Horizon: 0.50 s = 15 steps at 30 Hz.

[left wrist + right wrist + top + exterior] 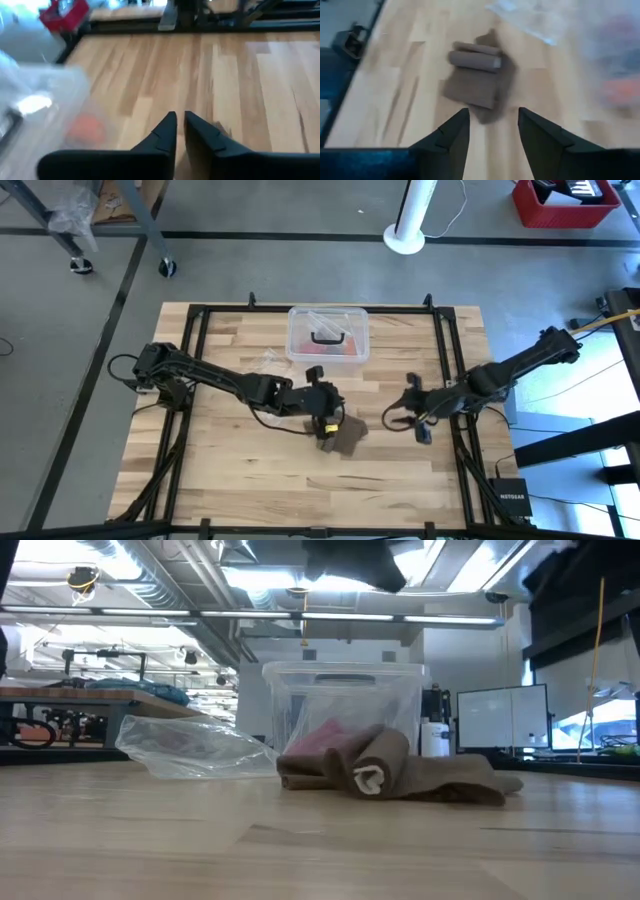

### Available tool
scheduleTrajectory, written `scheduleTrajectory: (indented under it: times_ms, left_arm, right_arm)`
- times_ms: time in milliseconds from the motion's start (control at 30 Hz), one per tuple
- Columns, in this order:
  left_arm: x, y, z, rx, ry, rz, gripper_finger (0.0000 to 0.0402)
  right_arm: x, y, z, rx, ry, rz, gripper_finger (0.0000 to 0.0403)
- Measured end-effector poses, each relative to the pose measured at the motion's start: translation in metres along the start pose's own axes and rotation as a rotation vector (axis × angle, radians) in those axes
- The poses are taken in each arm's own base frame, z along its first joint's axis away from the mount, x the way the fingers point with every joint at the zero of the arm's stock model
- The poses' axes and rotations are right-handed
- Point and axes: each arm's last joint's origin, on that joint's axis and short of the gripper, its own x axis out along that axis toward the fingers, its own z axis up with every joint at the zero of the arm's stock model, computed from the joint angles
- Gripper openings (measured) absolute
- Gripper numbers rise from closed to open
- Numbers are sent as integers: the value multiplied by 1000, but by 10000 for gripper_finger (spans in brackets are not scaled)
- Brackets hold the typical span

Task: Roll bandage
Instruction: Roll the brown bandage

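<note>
1 bandage (345, 436) part-rolled, mid table | 2 grippers: left (180, 131) nearly closed, empty | right (492, 131) jaws apart, empty

Both wrist views are motion-blurred; ceiling lights (330, 580) glare brightly in the low view.

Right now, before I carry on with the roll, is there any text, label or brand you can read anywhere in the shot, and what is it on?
"NETGEAR": on the small black box on the table's right near corner, high view.
The bandage, plastic box and plastic bag show no readable print.
Monitor in the room behind: too small to read.
</note>
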Motion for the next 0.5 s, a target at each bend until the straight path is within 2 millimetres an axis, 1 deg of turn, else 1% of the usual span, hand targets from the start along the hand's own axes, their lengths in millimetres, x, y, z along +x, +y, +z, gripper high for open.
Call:
scheduleTrajectory:
  times_ms: [67,133,267,367,433,500]
  left_arm:
    - [0,-1,-5,-48,50,-22,64]
    - [0,-5,-10,-95,95,-45,92]
    - [-1,-19,-18,-146,152,-121,134]
    - [1,-40,-30,-145,193,-148,148]
    - [4,-56,-43,-144,224,-165,150]
    - [6,-73,-58,-152,268,-174,150]
  right_arm:
    - [16,2,-8,-8,-28,41,169]
    - [29,3,-16,-12,-39,47,169]
    - [53,3,-31,-76,-84,33,169]
    - [71,5,-37,-150,-154,16,169]
    - [82,5,-41,-202,-173,-17,169]
    - [93,6,-40,-248,-196,-42,169]
